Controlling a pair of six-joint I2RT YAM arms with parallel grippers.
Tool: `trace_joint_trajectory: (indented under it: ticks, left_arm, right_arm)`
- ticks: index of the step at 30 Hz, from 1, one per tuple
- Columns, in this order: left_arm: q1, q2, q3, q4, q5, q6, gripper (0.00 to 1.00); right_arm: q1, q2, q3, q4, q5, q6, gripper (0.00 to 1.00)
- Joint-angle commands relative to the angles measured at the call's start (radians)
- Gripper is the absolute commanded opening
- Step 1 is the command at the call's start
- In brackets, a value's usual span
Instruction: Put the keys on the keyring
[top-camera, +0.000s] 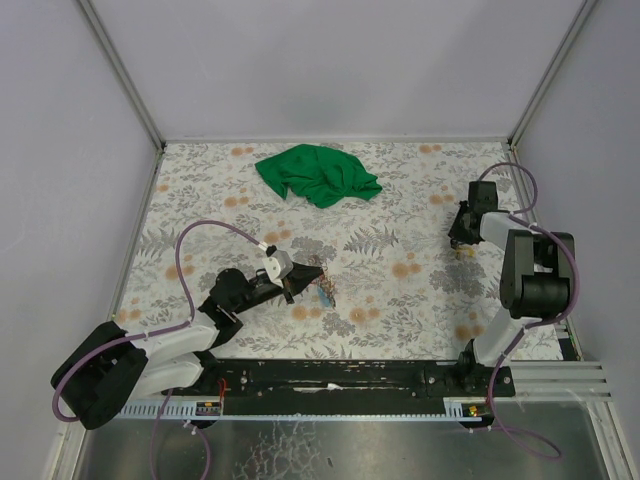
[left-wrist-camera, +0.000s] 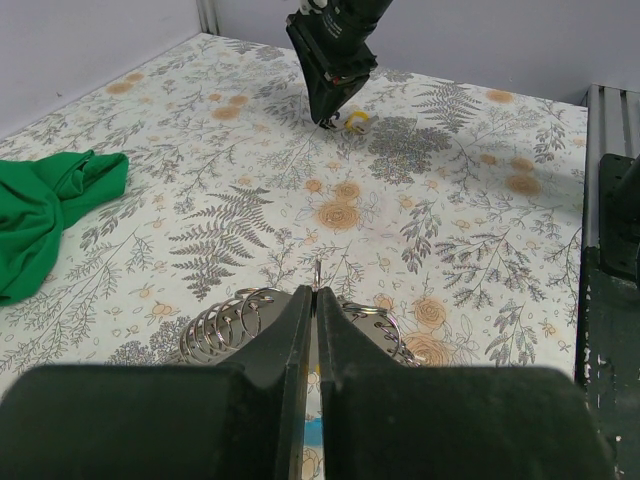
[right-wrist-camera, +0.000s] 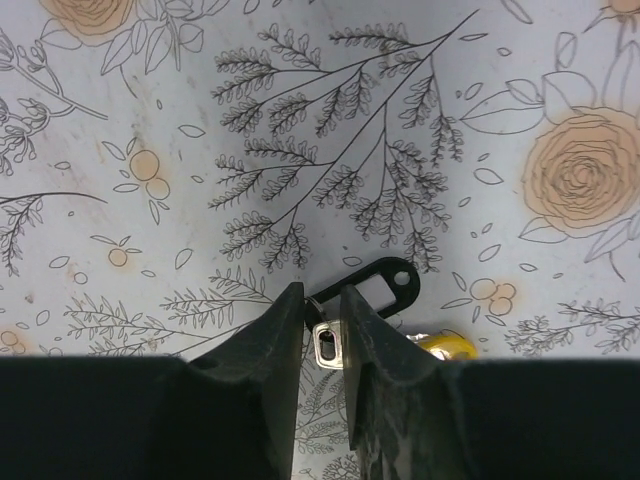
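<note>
Your left gripper (left-wrist-camera: 316, 296) is clamped shut on the keyring (left-wrist-camera: 222, 328), lower centre of its wrist view. Your right gripper (right-wrist-camera: 321, 293), lower centre there, has jaws nearly together around a small silver key (right-wrist-camera: 326, 345) with black tag (right-wrist-camera: 380, 288); grip unclear.

Top camera: fixed high behind the arm bases, facing down and forward, covering the whole table (top-camera: 400, 300) from afar.

Left wrist camera: low, close behind the left fingers (left-wrist-camera: 285, 345), facing across the table toward the right gripper (left-wrist-camera: 330, 118). It shares that gripper and the cloth (left-wrist-camera: 50, 215) with the top view.

Right wrist camera: very near the table, facing straight down past the right fingers (right-wrist-camera: 270, 345).
</note>
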Motion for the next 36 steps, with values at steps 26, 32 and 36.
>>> trace_joint_trajectory:
  ticks: [26,32,36]
  left_arm:
    - [0.005,0.003,-0.028,0.133,-0.019,0.024,0.00]
    - [0.006,0.004,-0.029,0.133,-0.035,0.022,0.00]
    - [0.006,0.003,-0.031,0.132,-0.045,0.021,0.00]
  right_arm:
    - [0.562,-0.190,-0.034,-0.227,0.039,-0.014,0.00]
    - [0.729,-0.206,-0.037,-0.297,0.181,0.009,0.00]
    - [0.801,-0.178,-0.004,-0.383,0.296,0.022,0.02]
